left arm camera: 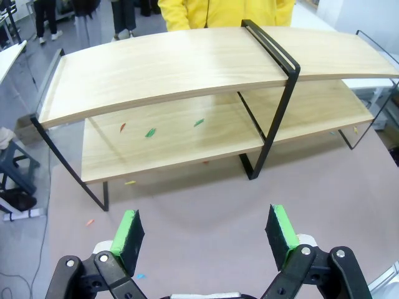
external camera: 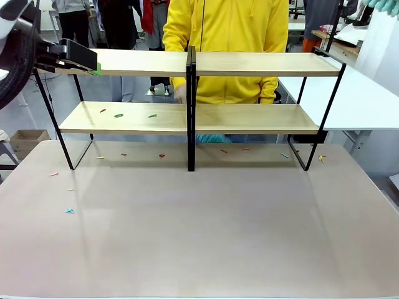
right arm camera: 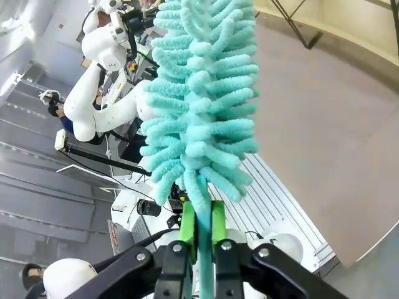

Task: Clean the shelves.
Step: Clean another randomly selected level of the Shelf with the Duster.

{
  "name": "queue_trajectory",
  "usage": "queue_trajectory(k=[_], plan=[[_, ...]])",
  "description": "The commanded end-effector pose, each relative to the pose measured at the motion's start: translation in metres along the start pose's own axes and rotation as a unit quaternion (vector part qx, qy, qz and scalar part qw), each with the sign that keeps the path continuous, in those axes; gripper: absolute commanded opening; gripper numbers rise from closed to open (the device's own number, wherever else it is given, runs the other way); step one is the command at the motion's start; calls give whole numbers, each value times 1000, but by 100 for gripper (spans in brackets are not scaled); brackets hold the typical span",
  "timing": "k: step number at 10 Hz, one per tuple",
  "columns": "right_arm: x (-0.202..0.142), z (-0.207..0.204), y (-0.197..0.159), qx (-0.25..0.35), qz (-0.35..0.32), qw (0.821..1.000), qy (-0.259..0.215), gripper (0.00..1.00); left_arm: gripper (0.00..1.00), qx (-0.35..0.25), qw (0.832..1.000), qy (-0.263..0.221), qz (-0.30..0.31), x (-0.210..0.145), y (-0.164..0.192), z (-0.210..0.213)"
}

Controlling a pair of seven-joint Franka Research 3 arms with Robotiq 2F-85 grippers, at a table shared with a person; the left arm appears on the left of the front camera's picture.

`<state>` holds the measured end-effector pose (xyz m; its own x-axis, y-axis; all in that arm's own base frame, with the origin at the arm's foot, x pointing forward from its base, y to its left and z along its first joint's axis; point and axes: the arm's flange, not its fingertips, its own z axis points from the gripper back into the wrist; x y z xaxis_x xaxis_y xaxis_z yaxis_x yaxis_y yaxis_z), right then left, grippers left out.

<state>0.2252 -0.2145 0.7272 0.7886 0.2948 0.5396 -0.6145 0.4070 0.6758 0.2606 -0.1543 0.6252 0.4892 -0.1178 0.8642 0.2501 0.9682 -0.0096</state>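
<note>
Pale tabletop (external camera: 199,249) lies broad and bare on my side, a few coloured scraps (external camera: 68,210) towards its left edge. Across the far half stand the shelves (external camera: 249,63). Their long axis runs left to right, nearly the tabletop's full width. Both boards lie level and the black centre post (external camera: 191,106) stands upright in the middle. The frame legs come down close to either side edge, so there is little room at the ends. More scraps lie on the left of the lower board. A person in yellow (external camera: 227,37) stands just behind.

My left pincer (left arm camera: 206,227) is spread wide and empty, up near the left end of the top board. My right pincer (right arm camera: 199,218) is clamped on the handle of a teal duster (right arm camera: 202,93), which rises straight along my fingers.
</note>
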Motion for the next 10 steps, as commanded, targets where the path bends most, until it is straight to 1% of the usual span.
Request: queue_trajectory(k=[1, 4, 5, 6, 7, 8, 9, 10], plan=[[5, 3, 4, -6, -5, 1000, -8, 0, 100, 5, 1000, -1, 1, 0, 1, 1], [5, 3, 4, -6, -5, 1000, -8, 0, 100, 5, 1000, -1, 1, 0, 1, 1], [0, 0, 0, 0, 0, 1000, 0, 12, 100, 5, 1000, -1, 1, 0, 1, 1], [17, -55, 17, -26, 32, 992, 121, 12, 100, 5, 1000, -1, 1, 0, 1, 1], [30, -115, 21, -24, 54, 974, 218, 12, 100, 5, 1000, -1, 1, 0, 1, 1], [35, -177, 15, -47, 40, 956, 288, 12, 100, 5, 1000, -1, 1, 0, 1, 1], [31, -235, 7, -129, 13, 934, 332, 12, 100, 5, 1000, -1, 1, 0, 1, 1], [21, -300, 1, -173, 17, 922, 347, 12, 100, 5, 1000, -1, 1, 0, 1, 1]])
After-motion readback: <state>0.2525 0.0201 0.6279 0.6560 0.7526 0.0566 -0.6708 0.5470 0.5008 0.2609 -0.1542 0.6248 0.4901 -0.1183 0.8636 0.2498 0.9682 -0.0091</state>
